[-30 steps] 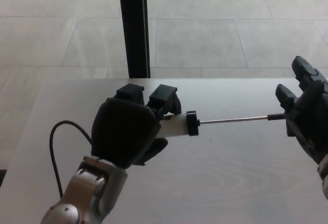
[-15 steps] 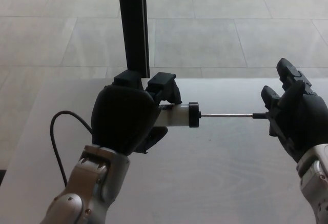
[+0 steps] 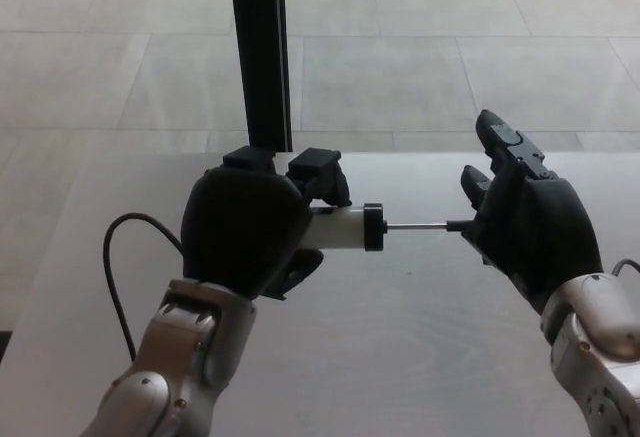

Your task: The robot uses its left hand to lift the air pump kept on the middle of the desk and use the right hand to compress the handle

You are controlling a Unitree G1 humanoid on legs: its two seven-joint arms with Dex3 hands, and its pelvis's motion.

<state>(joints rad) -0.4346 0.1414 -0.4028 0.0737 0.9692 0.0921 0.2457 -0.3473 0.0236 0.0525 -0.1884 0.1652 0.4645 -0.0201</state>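
Note:
The air pump (image 3: pixel 341 229) has a white barrel with a black end cap, and it hangs level above the pale desk (image 3: pixel 400 347). My left hand (image 3: pixel 245 237) is shut on the barrel and hides most of it. A thin metal rod (image 3: pixel 416 225) runs right from the cap to my right hand (image 3: pixel 530 225). That hand's fingers (image 3: pixel 505 145) point up and apart, and its palm side meets the rod's end. The handle itself is hidden behind the hand. A black hose (image 3: pixel 110 262) loops down from the pump at the left.
A black upright post (image 3: pixel 260 47) stands just behind the desk's far edge, close above my left hand. Beyond it lies a grey tiled floor (image 3: pixel 450 57).
My right hand has moved left toward the pump, and the visible rod has grown much shorter. The left hand and barrel have stayed nearly still.

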